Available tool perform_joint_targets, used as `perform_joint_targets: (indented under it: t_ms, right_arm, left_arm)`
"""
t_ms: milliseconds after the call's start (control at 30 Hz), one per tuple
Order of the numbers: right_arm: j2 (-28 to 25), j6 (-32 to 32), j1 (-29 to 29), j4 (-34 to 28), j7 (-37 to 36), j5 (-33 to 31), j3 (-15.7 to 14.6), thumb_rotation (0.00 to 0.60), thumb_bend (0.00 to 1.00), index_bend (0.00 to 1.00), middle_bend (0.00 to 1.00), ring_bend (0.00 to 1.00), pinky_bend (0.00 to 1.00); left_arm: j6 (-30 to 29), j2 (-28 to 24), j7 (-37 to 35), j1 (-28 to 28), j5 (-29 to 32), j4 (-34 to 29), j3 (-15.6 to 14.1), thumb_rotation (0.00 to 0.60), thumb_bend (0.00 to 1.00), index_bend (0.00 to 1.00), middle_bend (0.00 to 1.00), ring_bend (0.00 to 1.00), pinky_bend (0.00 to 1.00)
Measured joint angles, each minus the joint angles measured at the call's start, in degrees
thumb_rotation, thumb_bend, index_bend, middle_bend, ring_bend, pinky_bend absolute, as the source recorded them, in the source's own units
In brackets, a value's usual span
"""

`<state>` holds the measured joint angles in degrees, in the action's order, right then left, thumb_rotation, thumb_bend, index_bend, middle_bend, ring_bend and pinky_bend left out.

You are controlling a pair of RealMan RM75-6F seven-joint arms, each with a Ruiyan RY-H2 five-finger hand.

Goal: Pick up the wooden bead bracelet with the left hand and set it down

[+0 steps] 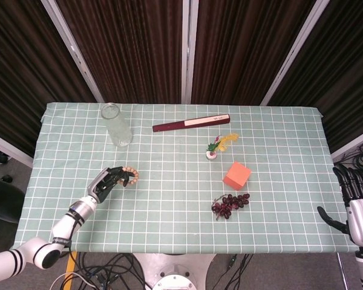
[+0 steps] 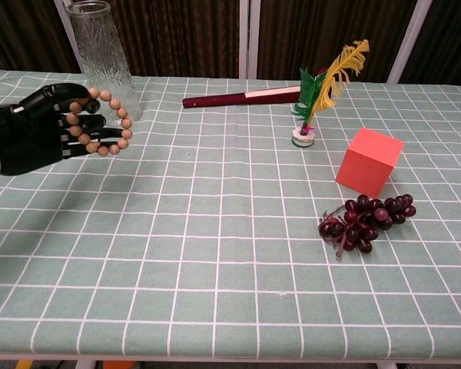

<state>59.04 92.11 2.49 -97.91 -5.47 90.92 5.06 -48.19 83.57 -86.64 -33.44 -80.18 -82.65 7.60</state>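
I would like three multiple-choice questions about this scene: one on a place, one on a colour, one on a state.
1. Where is the glass vase?
A. far left of the table
B. beside the grapes
C. near right corner

2. What colour is the cube?
A. blue
B. orange-red
C. white

3. What is the left robot hand doing?
A. resting open
B. holding the bracelet
C. pressing the cube

Key: 1 A, the glass vase stands far left. 2 B, the cube is orange-red. 3 B, the left robot hand has fingers curled through the bracelet.

1. No legible text, brand, number or sign anywhere in either view.
2. Pale label strip on dark red folded fan (image 1: 191,122): markings too small to read.
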Motion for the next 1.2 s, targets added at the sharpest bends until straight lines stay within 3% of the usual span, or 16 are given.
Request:
perform_joint_targets:
  t_ms: [133, 533, 767, 1000, 1067, 1200]
  right_arm:
    - [0.0, 0.0, 0.1, 0.0, 0.0, 0.1, 0.0, 0.6, 0.12, 0.0, 0.05, 0.0, 0.0]
    - [-0.2, 0.4, -0.2, -0.1, -0.1, 0.3, -0.1, 0.6, 0.12, 0.0, 0.05, 0.0, 0.0]
    - [-0.3, 0.7, -0.4, -0.2, -0.2, 0.5, -0.1, 0.6, 0.12, 0.0, 0.05, 0.0, 0.0]
    - [-0.3, 0.4, -0.1, -0.2, -0.2, 0.4, 0.0, 0.6, 0.12, 0.0, 0.05, 0.0, 0.0]
    - [-0.3, 0.2, -0.1, -0.2, -0.2, 0.3, 0.0, 0.6, 0.12, 0.0, 0.05, 0.0, 0.0]
    - [-0.3, -0.1, 0.1, -0.1, -0.2, 0.1, 0.1, 0.6, 0.12, 0.0, 0.05, 0.0, 0.0]
  left_arm:
    - [0.0, -0.1, 0.0, 0.2, 0.3, -0.2, 0.3, 0.376, 0.6, 0.63, 0.68, 0.32, 0.16]
    - [-0.8, -0.1, 0.6, 0.8, -0.2, -0.7, 0.5, 0.222, 0.75, 0.56, 0.61, 0.32, 0.16]
    - [-1.1, -0.1, 0.9, 0.9, -0.7, -0.9, 0.4, 0.233, 0.83, 0.55, 0.61, 0.32, 0.16]
    - [-1.2, -0.1, 1.6, 0.6, -1.7, -0.8, 0.1, 0.425, 0.89, 0.47, 0.54, 0.29, 0.16]
    - [-1.4, 0.1, 1.9, 0.6, -2.1, -0.6, -0.1, 0.415, 0.89, 0.44, 0.51, 0.28, 0.16]
    - [-1.9, 0.4, 1.2, 0.6, -2.3, -0.1, -0.1, 0.295, 0.86, 0.37, 0.46, 0.25, 0.16]
